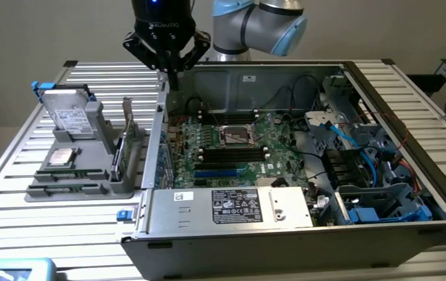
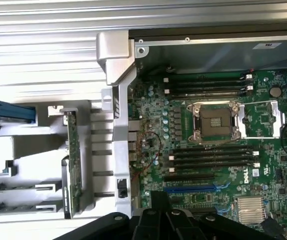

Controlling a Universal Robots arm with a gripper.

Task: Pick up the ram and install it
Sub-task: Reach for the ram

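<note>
The ram is a long, thin green stick lying flat in a slot of the grey holder on the table, at the exterior view's left. A second similar stick lies just in front of it. My gripper hangs shut and empty above the far left wall of the open computer case, well away from the ram. In the wrist view its black fingers point down over the motherboard. Black memory slots run on both sides of the processor socket.
On the grey holder also stand a silver hard drive, a processor chip and an upright green expansion card. Cables and drive bays fill the case's right side. A slatted metal table carries everything.
</note>
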